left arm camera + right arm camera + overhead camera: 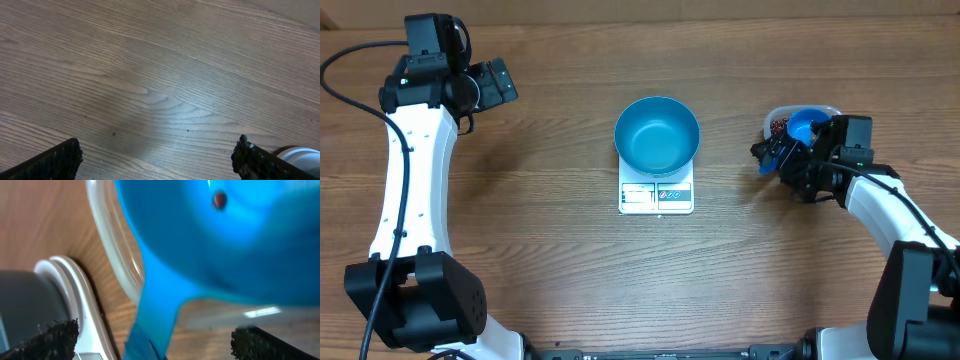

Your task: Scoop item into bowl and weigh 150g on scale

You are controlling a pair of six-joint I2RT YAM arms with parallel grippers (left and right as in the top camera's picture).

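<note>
The blue bowl (657,135) stands empty on the white scale (656,195) at the table's middle. At the right, the clear tub (776,118) holds red-brown beans (777,127) and the small blue scoop (805,127). My right gripper (778,153) is open at the tub's near side. In the right wrist view the scoop (225,245) fills the top with one bean (219,200) inside. Its handle (150,330) runs down between my spread fingers (55,335) without touching them. My left gripper (498,82) is open at the far left, over bare wood (160,90).
The tub's clear rim (112,255) curves beside the scoop. A white and grey object (65,290) sits low left in the right wrist view; what it is I cannot tell. Both white arms reach in from the table's near side.
</note>
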